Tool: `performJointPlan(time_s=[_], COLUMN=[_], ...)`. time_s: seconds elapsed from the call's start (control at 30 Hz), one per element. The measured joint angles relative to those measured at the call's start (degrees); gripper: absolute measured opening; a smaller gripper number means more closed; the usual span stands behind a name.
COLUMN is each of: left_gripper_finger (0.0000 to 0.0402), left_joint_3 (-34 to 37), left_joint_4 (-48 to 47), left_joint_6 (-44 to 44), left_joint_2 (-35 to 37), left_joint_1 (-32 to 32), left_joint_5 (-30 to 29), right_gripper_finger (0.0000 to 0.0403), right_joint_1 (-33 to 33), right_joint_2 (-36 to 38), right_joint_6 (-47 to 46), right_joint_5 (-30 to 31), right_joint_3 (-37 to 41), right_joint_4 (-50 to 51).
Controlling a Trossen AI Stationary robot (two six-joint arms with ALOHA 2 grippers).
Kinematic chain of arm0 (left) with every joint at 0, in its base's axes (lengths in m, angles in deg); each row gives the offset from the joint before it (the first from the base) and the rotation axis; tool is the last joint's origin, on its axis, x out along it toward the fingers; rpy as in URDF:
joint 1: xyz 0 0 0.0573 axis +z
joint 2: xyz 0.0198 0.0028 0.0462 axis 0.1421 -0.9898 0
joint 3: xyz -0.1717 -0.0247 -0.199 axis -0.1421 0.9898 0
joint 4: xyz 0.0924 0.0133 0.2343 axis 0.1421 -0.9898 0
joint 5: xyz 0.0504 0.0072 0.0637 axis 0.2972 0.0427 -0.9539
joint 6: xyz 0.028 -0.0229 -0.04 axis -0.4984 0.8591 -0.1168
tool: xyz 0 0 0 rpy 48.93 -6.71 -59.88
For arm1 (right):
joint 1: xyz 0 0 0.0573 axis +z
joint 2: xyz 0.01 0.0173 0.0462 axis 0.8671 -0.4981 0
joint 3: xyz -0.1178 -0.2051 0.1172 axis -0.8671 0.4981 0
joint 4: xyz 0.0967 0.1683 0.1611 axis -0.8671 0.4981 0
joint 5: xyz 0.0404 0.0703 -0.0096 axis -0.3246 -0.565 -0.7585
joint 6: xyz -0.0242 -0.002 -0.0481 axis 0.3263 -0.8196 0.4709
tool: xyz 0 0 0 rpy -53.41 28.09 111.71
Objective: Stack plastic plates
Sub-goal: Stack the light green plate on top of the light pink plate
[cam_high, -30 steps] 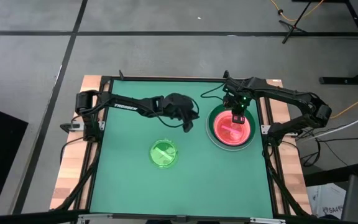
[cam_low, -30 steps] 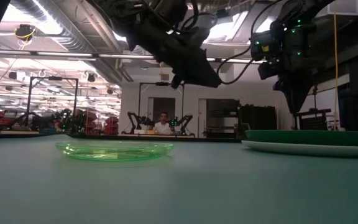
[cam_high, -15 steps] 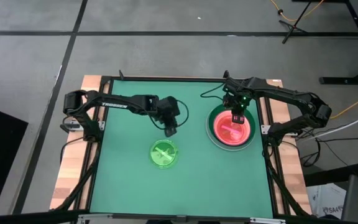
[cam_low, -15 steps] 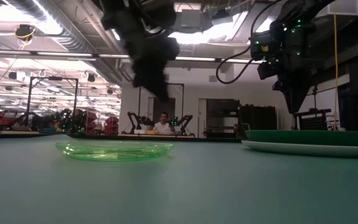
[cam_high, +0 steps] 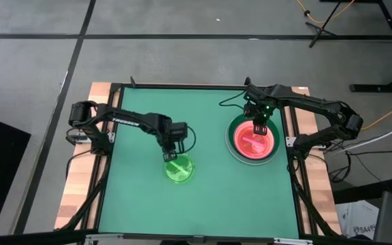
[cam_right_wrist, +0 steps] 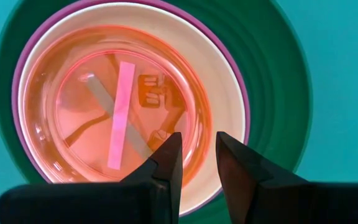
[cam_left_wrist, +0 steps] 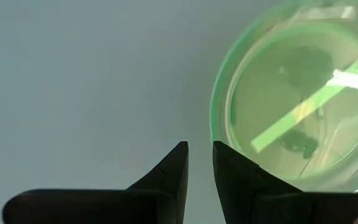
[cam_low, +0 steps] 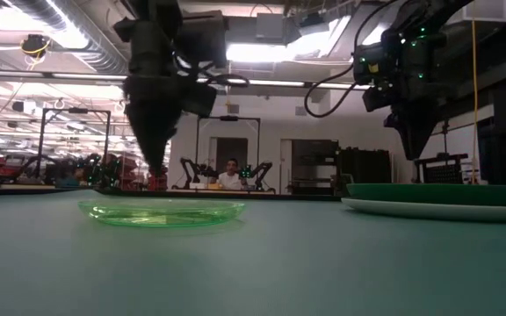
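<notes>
- The lime green plate is lying flat on the green table, left of centre; it is small, round and see-through, with a paler bar crossing its middle
- From table height the same plate is showing as a thin, glassy green disc with a raised rim
- The stack of plates is sitting near the table's right edge, well apart from the lime one
- At the bottom a whitish plate is spreading widest, with a dark green plate on it; inside it a pink rim and a cream plate are showing as rings
- On top a translucent pinkish-orange plate is resting, a pink bar running across its centre
- The left gripper is hanging point-down just above the lime plate's rim on the side away from me; its fingers are standing a narrow slit apart with nothing between them, and whether they are touching the plate I cannot tell
- The right gripper is hovering over the stack, its fingers likewise parted by a slim gap and grasping nothing
- Far across the room a person is sitting behind a bench
</notes>
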Motion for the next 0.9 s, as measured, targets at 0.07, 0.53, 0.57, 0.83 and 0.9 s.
performJointPlan(time_s=[0.07,0.53,0.57,0.83,0.9], left_gripper_finger=[0.0068,0.0068,0.0068,0.0068,0.0068], left_joint_3=[0.9,5.1,5.2,8.5,9.1], left_joint_4=[0.0,0.9,1.2,5.3,6.2], left_joint_6=[0.1,10.0,10.5,14.9,15.1], left_joint_2=[0.0,0.0,0.0,0.0,0.0], left_joint_1=[-0.6,-1.9,-1.9,-1.9,-1.9], left_joint_5=[0.0,5.0,5.8,6.4,6.9], right_gripper_finger=[0.0088,0.0088,0.0088,0.0088,0.0088], right_joint_1=[0.0,0.0,0.0,0.0,0.0], right_joint_2=[0.0,0.0,0.0,0.0,0.0], right_joint_6=[0.0,0.0,0.0,0.0,0.0], right_joint_5=[0.0,0.0,0.0,0.0,0.0], right_joint_3=[0.0,0.0,0.0,0.0,0.0], right_joint_4=[0.0,-0.1,-0.1,-0.1,-0.1])
